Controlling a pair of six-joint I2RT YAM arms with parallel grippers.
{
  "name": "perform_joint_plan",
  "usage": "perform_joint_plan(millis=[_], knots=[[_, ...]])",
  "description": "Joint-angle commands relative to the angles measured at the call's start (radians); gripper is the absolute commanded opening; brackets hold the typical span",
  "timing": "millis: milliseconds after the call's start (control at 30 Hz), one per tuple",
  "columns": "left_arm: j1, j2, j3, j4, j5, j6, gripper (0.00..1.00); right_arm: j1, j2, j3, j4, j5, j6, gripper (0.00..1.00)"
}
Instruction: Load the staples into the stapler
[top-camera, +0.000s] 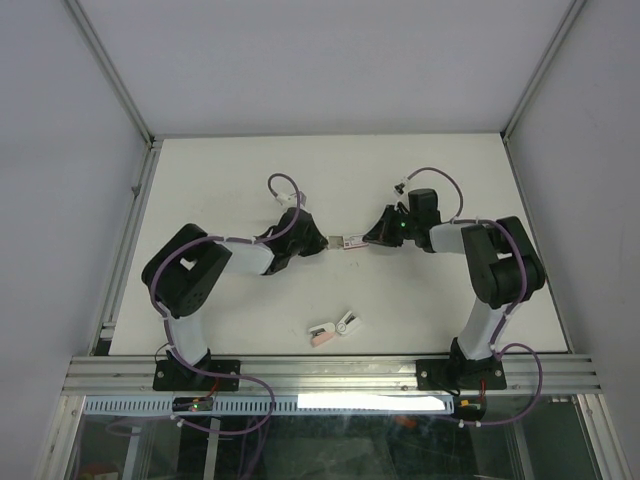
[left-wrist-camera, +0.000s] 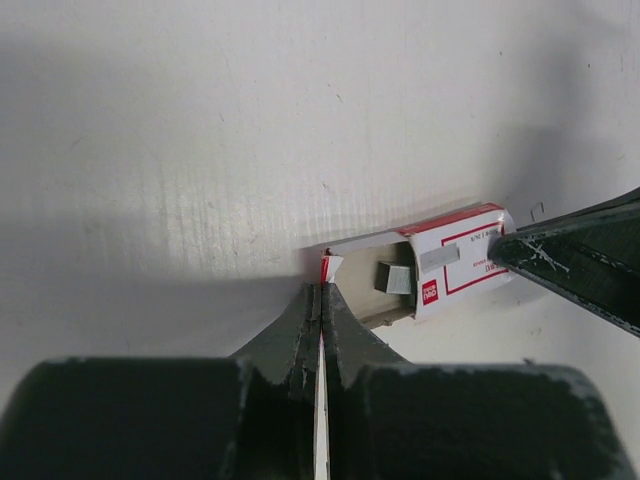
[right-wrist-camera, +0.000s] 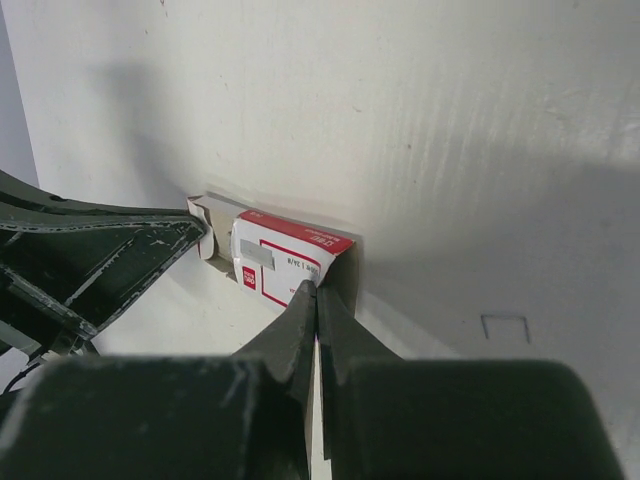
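Note:
The staples (top-camera: 349, 241) are a small red-and-white box held between both grippers at mid-table. My left gripper (top-camera: 322, 243) is shut on the end flap of the pinkish-grey inner tray (left-wrist-camera: 352, 262), which is pulled partly out of the sleeve (left-wrist-camera: 455, 260). A silvery block of staples (left-wrist-camera: 395, 279) lies in the tray. My right gripper (top-camera: 368, 240) is shut on the sleeve's other end (right-wrist-camera: 285, 258). In the wrist views each gripper, left (left-wrist-camera: 323, 285) and right (right-wrist-camera: 316, 288), has its tips pressed together. The stapler (top-camera: 335, 328), pink and white and opened in a V, lies near the front edge, apart from both grippers.
The white table (top-camera: 230, 180) is walled by grey panels and an aluminium frame (top-camera: 330, 372) along the front. A loose staple (right-wrist-camera: 505, 328) lies on the table to the right of the right gripper.

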Motion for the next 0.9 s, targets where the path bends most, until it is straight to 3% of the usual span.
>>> perform_joint_plan(millis=[0,600,867], knots=[[0.032,-0.03,0.025,-0.048,-0.051,0.058,0.0,-0.018,-0.056,-0.009,0.001,0.046,-0.028,0.0],[0.146,-0.13,-0.038,-0.081,-0.063,0.095,0.01,-0.05,-0.105,-0.04,-0.013,0.121,-0.035,0.0],[0.154,-0.168,-0.056,-0.087,-0.065,0.115,0.4,-0.055,-0.12,-0.045,-0.016,0.129,-0.041,0.25]])
